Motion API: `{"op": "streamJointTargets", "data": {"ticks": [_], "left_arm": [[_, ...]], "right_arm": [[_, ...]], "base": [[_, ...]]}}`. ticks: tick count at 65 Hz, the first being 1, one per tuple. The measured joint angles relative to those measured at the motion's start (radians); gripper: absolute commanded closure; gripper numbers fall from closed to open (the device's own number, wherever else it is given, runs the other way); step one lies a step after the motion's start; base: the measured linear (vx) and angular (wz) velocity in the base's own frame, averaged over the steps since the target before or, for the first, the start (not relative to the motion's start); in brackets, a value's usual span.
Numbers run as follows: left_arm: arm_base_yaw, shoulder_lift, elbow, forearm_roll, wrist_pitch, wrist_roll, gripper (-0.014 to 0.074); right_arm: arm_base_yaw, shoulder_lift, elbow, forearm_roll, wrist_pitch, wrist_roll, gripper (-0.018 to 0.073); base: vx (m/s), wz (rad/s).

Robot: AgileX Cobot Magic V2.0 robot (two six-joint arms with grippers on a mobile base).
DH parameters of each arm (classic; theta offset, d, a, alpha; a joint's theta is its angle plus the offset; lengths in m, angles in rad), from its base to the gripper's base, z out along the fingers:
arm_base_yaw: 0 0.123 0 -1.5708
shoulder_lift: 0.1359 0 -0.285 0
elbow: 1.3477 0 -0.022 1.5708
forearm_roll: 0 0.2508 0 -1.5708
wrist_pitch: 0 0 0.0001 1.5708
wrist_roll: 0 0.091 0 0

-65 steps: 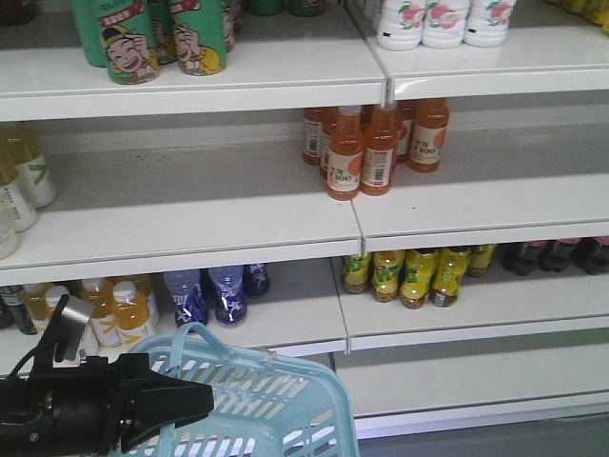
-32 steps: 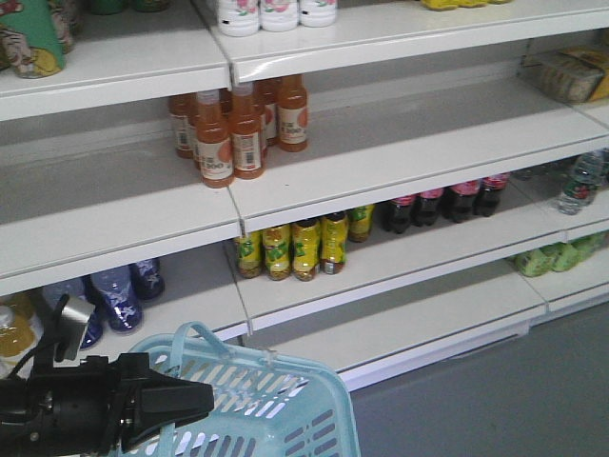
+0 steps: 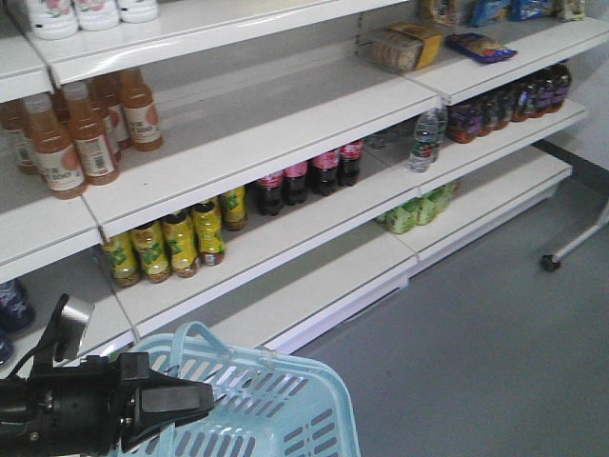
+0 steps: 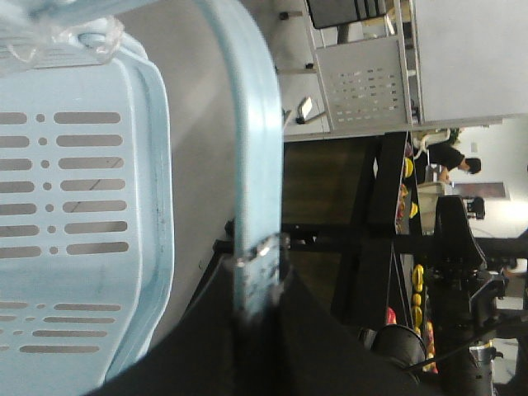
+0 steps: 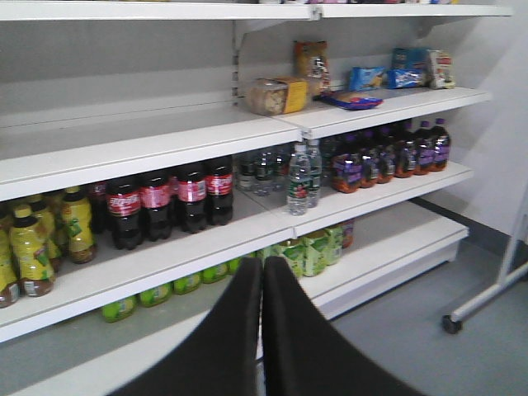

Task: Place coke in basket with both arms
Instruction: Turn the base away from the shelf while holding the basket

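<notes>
The coke was a row of dark cola bottles (image 3: 309, 179) with red labels, on a middle shelf at about 12 o'clock from the basket. The light blue basket (image 3: 319, 419) sat at 6 o'clock in the front view, its slotted wall facing the camera. Its looped handle (image 4: 252, 124) ran down between the black fingers of the left claw (image 4: 258, 285), which was clamped narrow on it. In the front view that arm reached in from 8 o'clock, with a black part of the gripper above it at 11 o'clock. The right claw (image 5: 262, 272) pointed at the shelves (image 3: 285, 114), its two fingers pressed almost together and holding nothing. Left of the cola, at 9 o'clock, stood yellow-labelled bottles (image 3: 171, 246); orange bottles (image 3: 86, 133) were one shelf higher, at 10 o'clock. Clear water bottles (image 3: 425, 141) stood at 3 o'clock from the cola, with green packs (image 3: 414, 211) a shelf below. Grey floor (image 3: 476, 333) filled the side at 4 o'clock.
</notes>
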Motion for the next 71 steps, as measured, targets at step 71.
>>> {"op": "streamJointTargets", "data": {"ticks": [71], "left_arm": [[0.0,0.0,0.0,-0.001,0.0,0.0,0.0603]], "right_arm": [[0.0,0.0,0.0,0.0,0.0,0.0,0.0569]], "base": [[-0.08,-0.47]]}}
